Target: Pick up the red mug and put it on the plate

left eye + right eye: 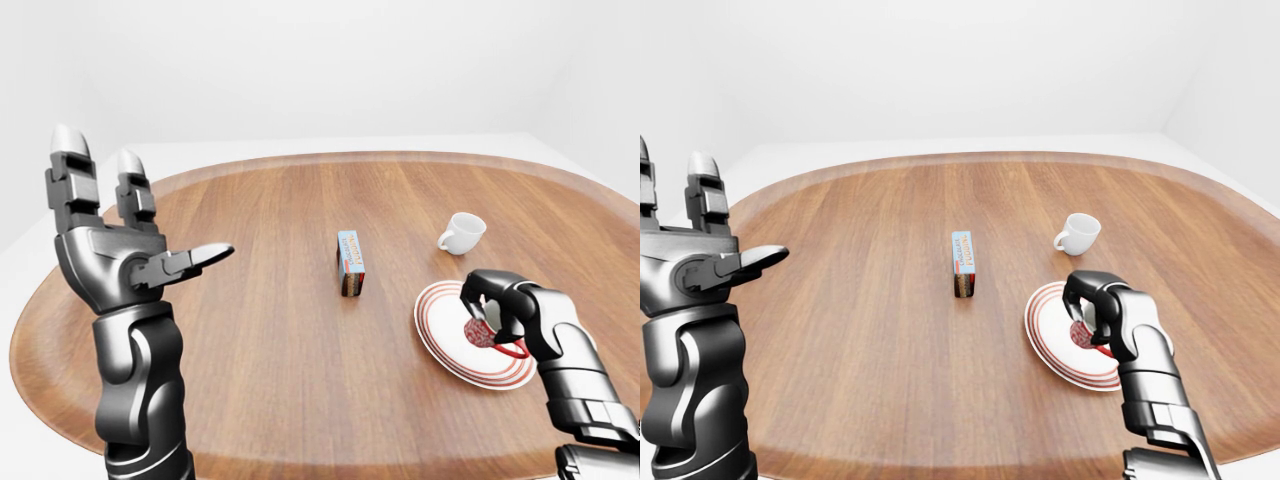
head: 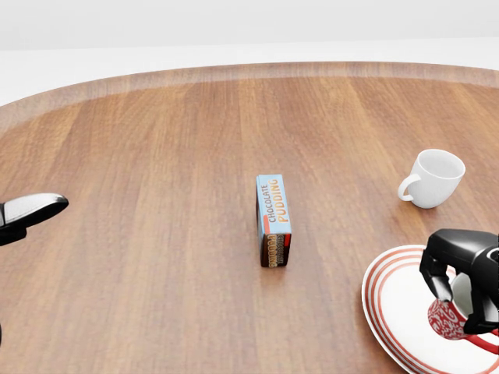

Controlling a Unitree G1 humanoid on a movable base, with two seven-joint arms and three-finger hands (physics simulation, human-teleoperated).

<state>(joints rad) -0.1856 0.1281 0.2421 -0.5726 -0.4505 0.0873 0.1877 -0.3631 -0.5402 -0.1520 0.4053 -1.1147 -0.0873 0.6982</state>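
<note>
The only readable text is on the box (image 2: 273, 220) standing on the bench (image 2: 156, 234). In the head view its light-blue top face carries "CHOCOLATE" in dark letters and, beside it, "PUDDING" in orange letters, both running lengthwise along the box. The dark end face toward the bottom of that view has more print in orange and yellow, too small to read. In the eye views the box's lettering is only a blur. No other words, numbers or signs can be read.
</note>
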